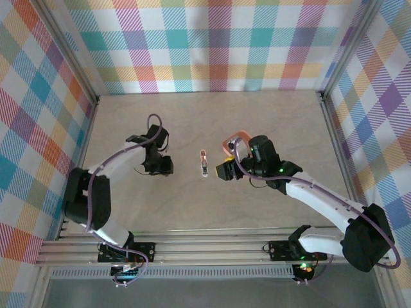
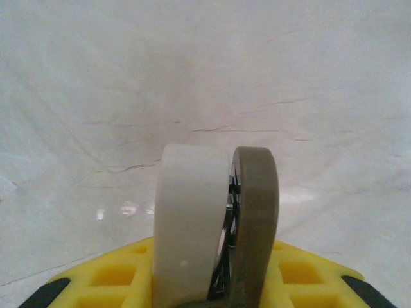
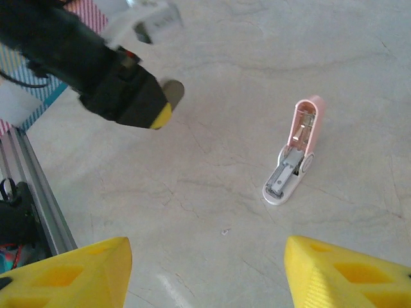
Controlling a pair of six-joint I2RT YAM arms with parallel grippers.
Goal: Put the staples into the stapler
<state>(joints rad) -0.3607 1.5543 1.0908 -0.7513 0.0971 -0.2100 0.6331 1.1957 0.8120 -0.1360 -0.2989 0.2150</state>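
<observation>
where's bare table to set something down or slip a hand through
Free: the whole far strip of table toward the back wall, and the near strip between the tools and the rail. Crowded: the middle, where the stapler lies between left tool and right tool.

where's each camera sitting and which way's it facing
top external: above and behind, facing down on the beige tabletop; left arm, right arm show.
left wrist: on its arm, facing tabletop past a white and olive object between yellow fingers.
right wrist: on its arm, facing a pale pink and white mini stapler between yellow fingers.
shared: top external and right wrist both see the stapler.
</observation>
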